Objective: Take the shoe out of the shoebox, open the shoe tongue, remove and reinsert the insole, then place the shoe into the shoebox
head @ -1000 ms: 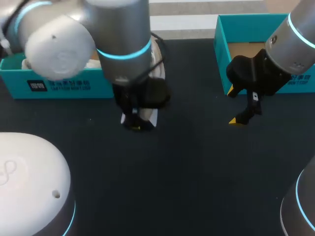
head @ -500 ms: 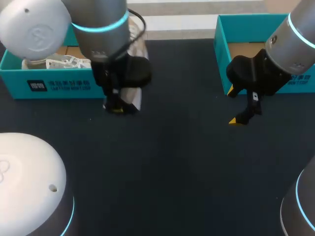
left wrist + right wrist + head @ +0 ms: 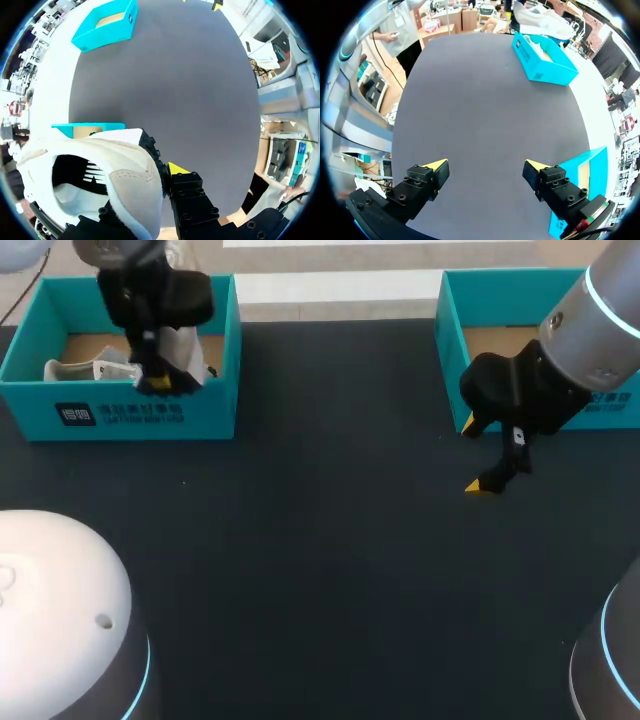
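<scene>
The jaws hold a white shoe by its side wall. One yellow-tipped finger presses the outside, and the other is hidden, probably inside the opening. The shoe's dark mouth faces the camera, with laces across it and pale lining below. Just beyond the shoe sits a teal shoebox. A second teal box stands well apart, across the dark counter.

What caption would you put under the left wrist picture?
Left gripper holding a white shoe, a teal shoebox peeking out beyond it.
</scene>
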Motion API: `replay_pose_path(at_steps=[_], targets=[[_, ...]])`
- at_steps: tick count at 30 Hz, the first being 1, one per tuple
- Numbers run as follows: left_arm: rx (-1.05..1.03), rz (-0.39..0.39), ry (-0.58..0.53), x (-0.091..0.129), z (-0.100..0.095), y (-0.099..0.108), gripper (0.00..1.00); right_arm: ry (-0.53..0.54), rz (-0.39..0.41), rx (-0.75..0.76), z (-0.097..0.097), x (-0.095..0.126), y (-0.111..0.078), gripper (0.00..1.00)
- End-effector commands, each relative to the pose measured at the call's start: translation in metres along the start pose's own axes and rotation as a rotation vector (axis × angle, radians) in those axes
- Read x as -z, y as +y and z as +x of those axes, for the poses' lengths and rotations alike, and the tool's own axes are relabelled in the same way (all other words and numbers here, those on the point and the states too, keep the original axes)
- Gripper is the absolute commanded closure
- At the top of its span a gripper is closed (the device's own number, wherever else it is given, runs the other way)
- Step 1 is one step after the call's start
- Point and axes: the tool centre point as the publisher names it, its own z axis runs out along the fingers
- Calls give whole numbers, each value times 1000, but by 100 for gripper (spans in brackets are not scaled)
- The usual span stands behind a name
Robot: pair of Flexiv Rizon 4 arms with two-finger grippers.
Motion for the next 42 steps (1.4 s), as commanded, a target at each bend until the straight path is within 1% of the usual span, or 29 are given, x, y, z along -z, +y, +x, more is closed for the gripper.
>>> replay_pose_path(at_steps=[1, 2, 3, 4, 7, 9, 11, 12, 19, 21, 24, 25, 42], targets=[[-60, -36, 50, 1, -38, 27, 100, 1, 3, 0, -1, -2, 1, 0], [-81, -61, 36, 0, -44, 34, 100, 1, 3, 0, -1, -2, 1, 0], [-94, -59, 31, 1, -47, 38, 100, 1, 3, 0, -1, -2, 1, 0], [-88, -58, -4, 3, -53, 48, 100, 1, 3, 0, -1, -2, 1, 0], [-93, -72, -33, 4, -68, 67, 100, 1, 3, 0, -1, -2, 1, 0], [-70, -85, -34, 3, -80, 79, 100, 1, 3, 0, -1, -2, 1, 0], [-77, -64, -31, 1, -93, 93, 100, 1, 3, 0, -1, -2, 1, 0], [-68, -80, -38, -1, -100, 98, 100, 1, 3, 0, -1, -2, 1, 0], [-81, -102, -43, -5, -136, 124, 100, 1, 3, 0, -1, -2, 1, 0], [-72, -85, -30, -4, -148, 132, 100, 1, 3, 0, -1, -2, 1, 0], [-88, -49, -18, 5, -161, 143, 100, 1, 3, 0, -1, -2, 1, 0], [-80, -35, -10, 7, -164, 145, 100, 1, 3, 0, -1, -2, 1, 0], [-80, -35, -10, 7, -164, 145, 100, 1, 3, 0, -1, -2, 1, 0]])
